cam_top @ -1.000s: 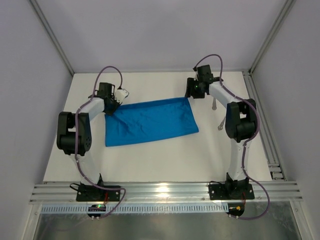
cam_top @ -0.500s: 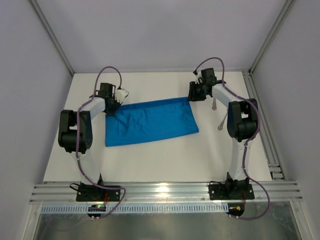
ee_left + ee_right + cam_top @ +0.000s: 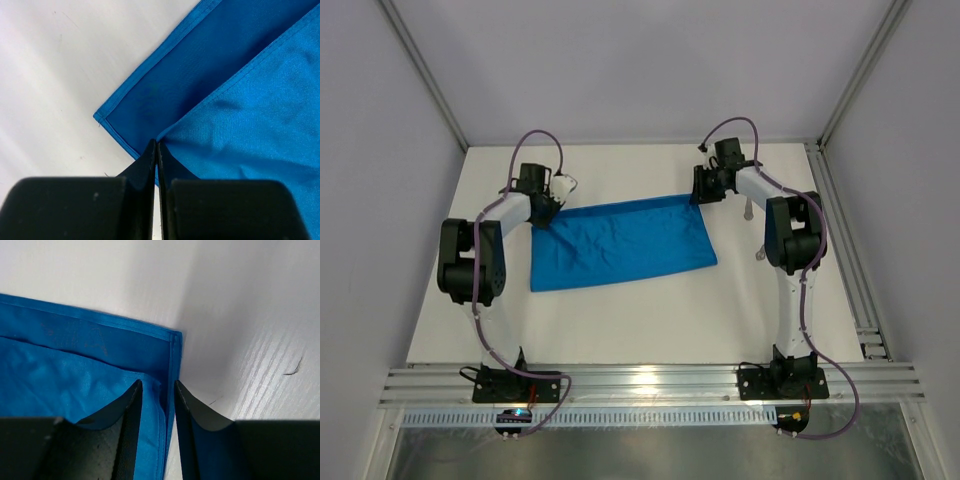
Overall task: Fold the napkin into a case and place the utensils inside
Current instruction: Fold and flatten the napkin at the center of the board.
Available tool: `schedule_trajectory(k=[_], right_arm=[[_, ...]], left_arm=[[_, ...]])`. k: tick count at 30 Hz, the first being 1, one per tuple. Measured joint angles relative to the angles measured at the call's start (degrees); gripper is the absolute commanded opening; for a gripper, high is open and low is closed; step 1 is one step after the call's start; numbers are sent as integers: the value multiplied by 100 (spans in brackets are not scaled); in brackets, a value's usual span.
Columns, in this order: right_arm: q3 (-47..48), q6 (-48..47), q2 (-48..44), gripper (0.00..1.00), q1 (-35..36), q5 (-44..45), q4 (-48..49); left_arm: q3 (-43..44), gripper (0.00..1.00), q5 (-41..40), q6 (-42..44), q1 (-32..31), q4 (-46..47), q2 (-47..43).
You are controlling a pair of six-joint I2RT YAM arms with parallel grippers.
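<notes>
Right arm's elbow has shifted a little toward the cloth since a second ago, and the jaws of my right gripper have drawn closer together; the left arm has hardly moved. Bright blue, slightly shiny cloth napkin lies folded double as a flat rectangle on the white table, between the two arms. My left gripper has its fingers pressed together at the far left corner, apparently pinching only the corner of the upper layer; the lower layer's hem shows beyond it. My right jaws stand slightly apart and straddle the hemmed right edge just short of the far right corner, cloth between them, not yet clamped. Judgement: the fabric is thin, light, limp and probably slick, so it will sag and may slip. The best hold is on the stitched hem at the corners, taking the upper layer alone. Two slim silver metal utensils lie beside the right arm, apart from the cloth.
</notes>
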Motion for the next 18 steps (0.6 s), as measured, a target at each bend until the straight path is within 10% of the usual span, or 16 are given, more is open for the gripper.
schedule_trajectory(k=[6, 18], right_arm=[[136, -22, 15, 16, -2, 0, -94], [168, -22, 24, 6, -2, -68, -227]], left_arm=[[2, 0, 0, 0, 0, 0, 11], [57, 0, 2, -2, 0, -2, 42]])
